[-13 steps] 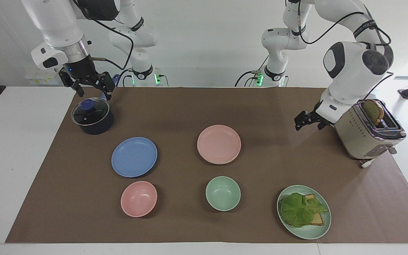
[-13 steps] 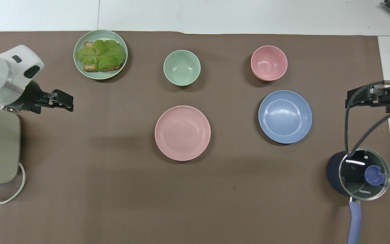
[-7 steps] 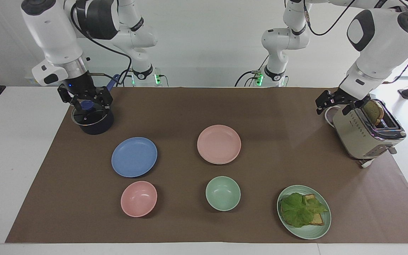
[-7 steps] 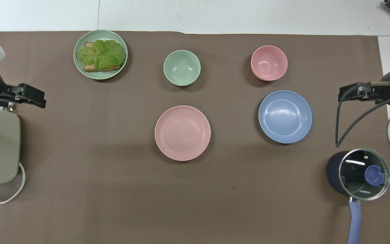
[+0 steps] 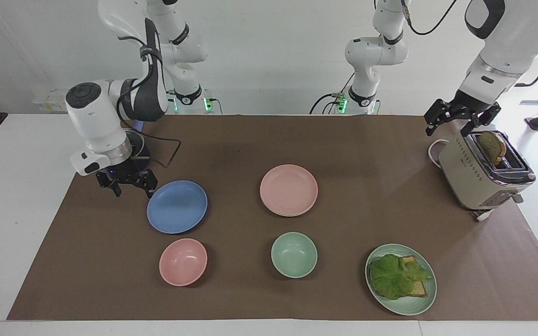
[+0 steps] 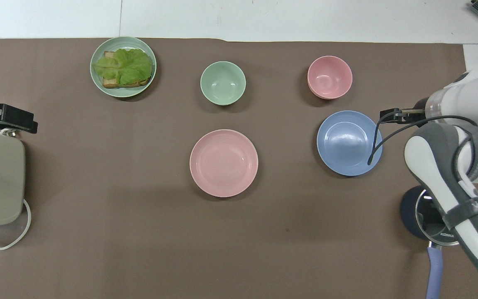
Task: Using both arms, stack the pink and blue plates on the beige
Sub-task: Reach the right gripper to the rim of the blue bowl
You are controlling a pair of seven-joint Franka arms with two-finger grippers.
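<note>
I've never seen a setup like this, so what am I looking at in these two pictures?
Two white robot arms work at a table. One picture faces them; the other looks down from above their end. The right gripper hangs open beside the blue plate; the left gripper hangs open over the toaster. Neither holds anything. The pink plate sits mid-table, directly on the mat. Farther out: a pink bowl, a green bowl and a sandwich plate. A pot stands near the right arm.
</note>
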